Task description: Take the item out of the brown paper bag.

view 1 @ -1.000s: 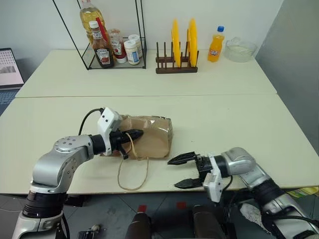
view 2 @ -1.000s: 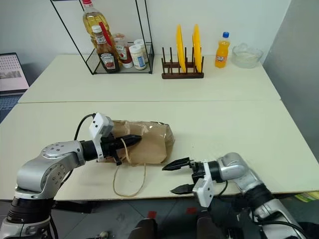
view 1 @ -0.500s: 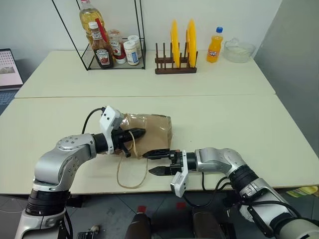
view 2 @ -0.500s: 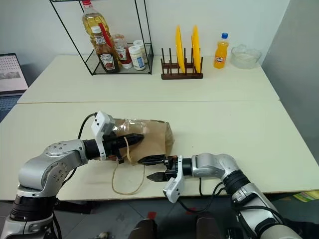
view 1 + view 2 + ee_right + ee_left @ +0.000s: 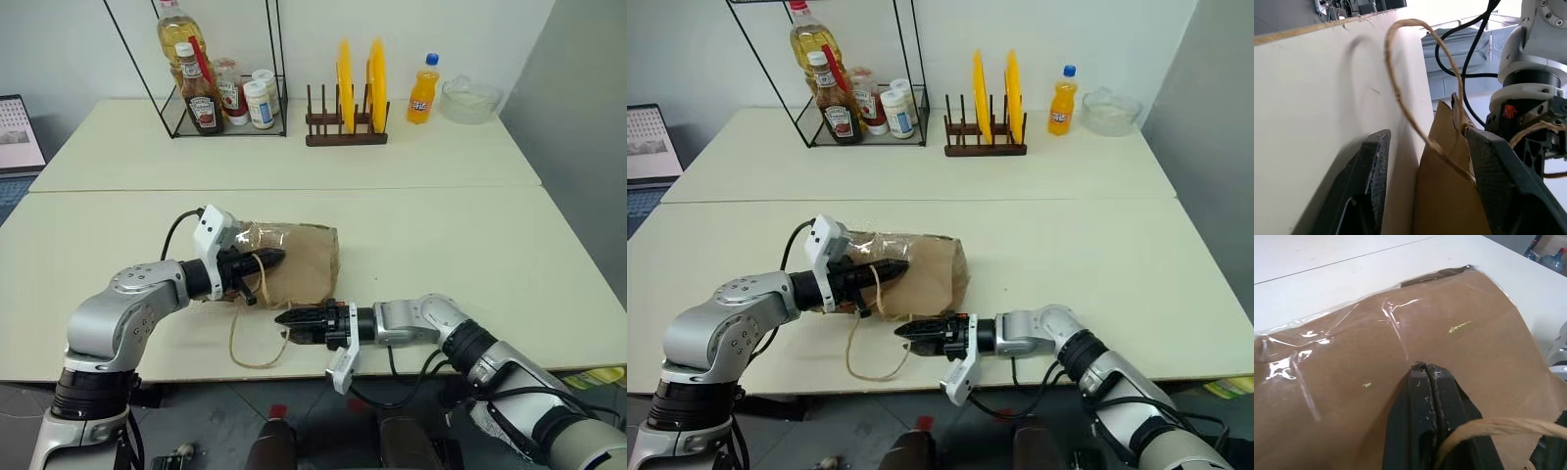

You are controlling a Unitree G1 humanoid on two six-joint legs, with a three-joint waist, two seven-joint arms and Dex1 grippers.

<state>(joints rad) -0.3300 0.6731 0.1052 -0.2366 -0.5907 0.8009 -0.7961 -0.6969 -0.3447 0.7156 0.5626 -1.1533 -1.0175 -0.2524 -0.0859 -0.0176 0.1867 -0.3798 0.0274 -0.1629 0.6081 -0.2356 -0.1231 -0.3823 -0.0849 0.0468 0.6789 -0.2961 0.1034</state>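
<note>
The brown paper bag point(image 5: 306, 262) lies on its side on the table, its mouth toward the front edge, and one cord handle point(image 5: 257, 354) loops over that edge. My left gripper point(image 5: 274, 260) rests on the bag's upper side near the mouth. In the left wrist view its fingers point(image 5: 1425, 396) are pressed together on the paper, with a cord across them. My right gripper point(image 5: 285, 319) points left at the mouth's lower edge. In the right wrist view its fingers point(image 5: 1371, 166) stand apart on either side of the paper edge point(image 5: 1444, 196). The item is hidden.
At the back stand a wire rack with ketchup and oil bottles point(image 5: 204, 93), a wooden rack with yellow plates point(image 5: 349, 93), an orange drink bottle point(image 5: 423, 90) and a glass bowl point(image 5: 471, 98). A laptop point(image 5: 18, 132) sits far left. The right gripper is close to the table's front edge.
My right gripper has swung left along the front edge to the bag's mouth, turned a little, and its fingers have narrowed from wide open. The left gripper and the bag have stayed put.
</note>
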